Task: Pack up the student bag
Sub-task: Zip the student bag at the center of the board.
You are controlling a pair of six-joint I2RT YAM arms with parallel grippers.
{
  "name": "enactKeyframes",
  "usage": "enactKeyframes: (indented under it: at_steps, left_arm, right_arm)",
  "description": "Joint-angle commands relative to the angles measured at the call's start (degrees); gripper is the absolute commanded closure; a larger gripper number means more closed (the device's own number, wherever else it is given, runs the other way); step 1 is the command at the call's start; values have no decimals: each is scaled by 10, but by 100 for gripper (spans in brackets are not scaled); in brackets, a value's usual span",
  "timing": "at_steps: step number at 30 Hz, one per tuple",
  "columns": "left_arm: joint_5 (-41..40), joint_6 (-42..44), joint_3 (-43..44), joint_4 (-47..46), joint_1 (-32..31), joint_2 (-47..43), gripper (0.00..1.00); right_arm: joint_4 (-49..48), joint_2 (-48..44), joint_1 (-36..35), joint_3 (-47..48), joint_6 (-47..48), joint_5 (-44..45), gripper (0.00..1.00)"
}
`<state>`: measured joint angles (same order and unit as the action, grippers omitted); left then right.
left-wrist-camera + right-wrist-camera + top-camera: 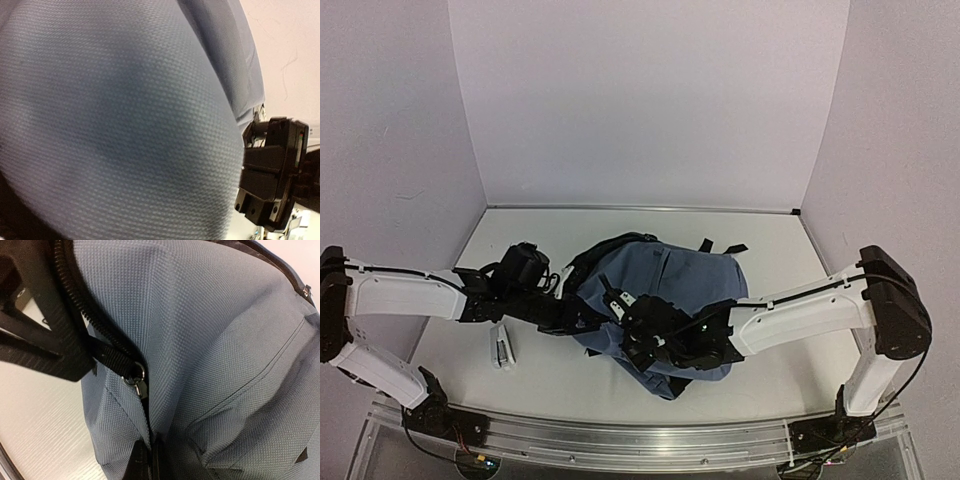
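The blue-grey student bag [665, 285] lies in the middle of the table with its black straps at the far side. My right gripper [638, 340] is at the bag's near edge. In the right wrist view it [82, 360] is shut on the bag's fabric below the black zipper pull strap [111, 359], which leads to the metal slider [137, 382] on the black zipper. My left gripper [575, 312] is pressed against the bag's left edge. Bag fabric [125, 120] fills the left wrist view and hides its jaws.
A small white object [502, 347] lies on the table left of the bag, under the left arm. The right arm's black wrist body [274, 175] shows beside the bag. White walls enclose the table on three sides.
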<state>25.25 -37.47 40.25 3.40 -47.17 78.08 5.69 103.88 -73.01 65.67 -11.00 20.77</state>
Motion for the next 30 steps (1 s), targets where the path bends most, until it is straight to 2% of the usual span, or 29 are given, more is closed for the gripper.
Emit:
enactKeyframes:
  at_steps: [1, 2, 12, 19, 24, 27, 28, 30]
  left_arm:
    - [-29, -7, -9, -29, -1, -23, 96]
    - [-38, -11, -13, -28, -1, -30, 99]
    - [-169, -63, -45, 63, 9, -122, 100]
    - [-191, -62, -50, 105, 48, -173, 100]
    - [-182, -40, -35, 108, 67, -171, 100]
    - [-123, -7, -31, 80, 67, -162, 100]
    - [-94, 6, -29, 69, 67, -160, 100]
    - [-48, 28, -25, 57, 67, -156, 100]
  right_arm:
    - [27, -11, 5, -8, -9, 25, 100]
    - [27, -12, 5, -9, -10, 26, 100]
    - [41, -40, 5, -43, -49, 56, 100]
    - [56, -76, 5, -82, -81, 55, 100]
    - [64, -104, 5, -96, -85, 35, 100]
    - [66, -120, 1, -84, -79, 20, 100]
    - [67, -124, -4, -73, -75, 18, 95]
    - [68, -129, -11, -50, -64, 15, 80]
